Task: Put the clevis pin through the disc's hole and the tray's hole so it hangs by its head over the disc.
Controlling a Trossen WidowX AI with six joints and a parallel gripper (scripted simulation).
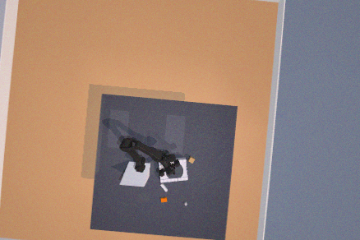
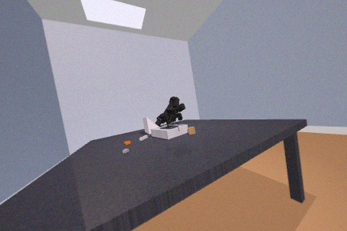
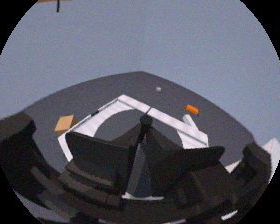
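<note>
Dark hand (image 1: 168,171) (image 2: 168,123) (image 3: 143,127), one, gripping one pin (image 3: 146,120).

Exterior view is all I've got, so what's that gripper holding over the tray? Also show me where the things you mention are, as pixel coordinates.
Observer: The pin (image 3: 146,120). The wrist view shows its dark round head at the fingertips of the gripper (image 1: 168,169) (image 2: 168,123) (image 3: 142,135); I can't tell where its far end is.

Operator: From here the white panel looks right up against the tray. Is it?

Observer: No. The top view shows a strip of dark table between the white panel (image 1: 135,177) (image 2: 147,126) (image 3: 276,155) and the tray (image 1: 173,179) (image 2: 161,134) (image 3: 65,145).
</note>
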